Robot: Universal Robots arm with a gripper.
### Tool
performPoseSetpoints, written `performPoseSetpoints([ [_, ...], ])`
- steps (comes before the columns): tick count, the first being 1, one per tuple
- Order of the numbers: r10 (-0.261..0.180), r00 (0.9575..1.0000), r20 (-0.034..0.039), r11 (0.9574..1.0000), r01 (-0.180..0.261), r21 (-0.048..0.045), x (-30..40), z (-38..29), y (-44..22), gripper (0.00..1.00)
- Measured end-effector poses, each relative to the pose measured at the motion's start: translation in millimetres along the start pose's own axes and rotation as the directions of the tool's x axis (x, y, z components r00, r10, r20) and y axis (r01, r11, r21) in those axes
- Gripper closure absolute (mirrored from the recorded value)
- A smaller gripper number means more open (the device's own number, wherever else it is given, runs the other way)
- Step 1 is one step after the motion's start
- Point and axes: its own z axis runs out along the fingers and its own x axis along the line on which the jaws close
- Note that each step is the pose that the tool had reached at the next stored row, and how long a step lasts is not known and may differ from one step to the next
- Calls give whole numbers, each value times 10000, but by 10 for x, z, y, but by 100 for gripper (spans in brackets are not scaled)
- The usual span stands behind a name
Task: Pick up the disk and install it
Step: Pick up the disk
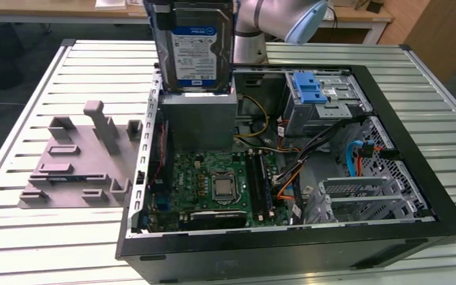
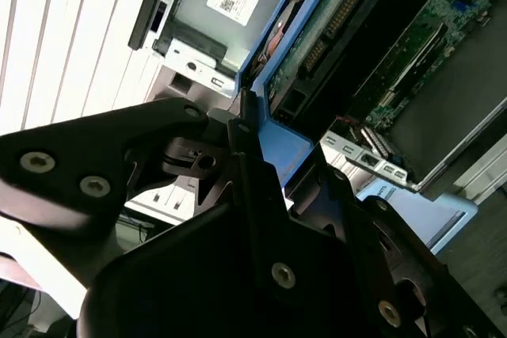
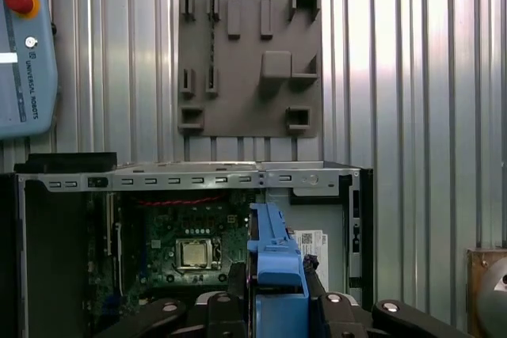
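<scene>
The disk (image 1: 194, 47) is a silver drive with a white-and-blue label, standing on edge in the exterior view. It hangs just above a grey metal box (image 1: 200, 122) at the far corner of the open computer case (image 1: 291, 255). In both wrist views my gripper (image 3: 276, 294) (image 2: 261, 156) is shut on the disk's blue carrier frame (image 3: 273, 263) (image 2: 297, 148), with black fingers (image 3: 238, 286) pressed to either side. The second wrist view shows the drive's green circuit board (image 2: 317, 45) below the frame.
A grey slotted stand (image 1: 78, 160) (image 3: 249, 61) lies on the slatted metal table (image 1: 78, 237) beside the case. Inside the case are the motherboard (image 1: 220, 184), cables, and a metal drive bay with a blue latch (image 1: 311, 89). A teach pendant (image 3: 24, 45) rests on the table.
</scene>
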Motion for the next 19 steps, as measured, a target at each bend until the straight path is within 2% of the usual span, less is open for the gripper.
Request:
performPoseSetpoints([
  [10, 0, 10000, -1, 10000, 0, -1, -13, 6, -429, 64],
  [14, -1, 10000, -2, 10000, 1, -1, 22, 12, -483, 64],
  [19, -1, 10000, 0, 10000, 1, 0, 166, 33, -499, 64],
])
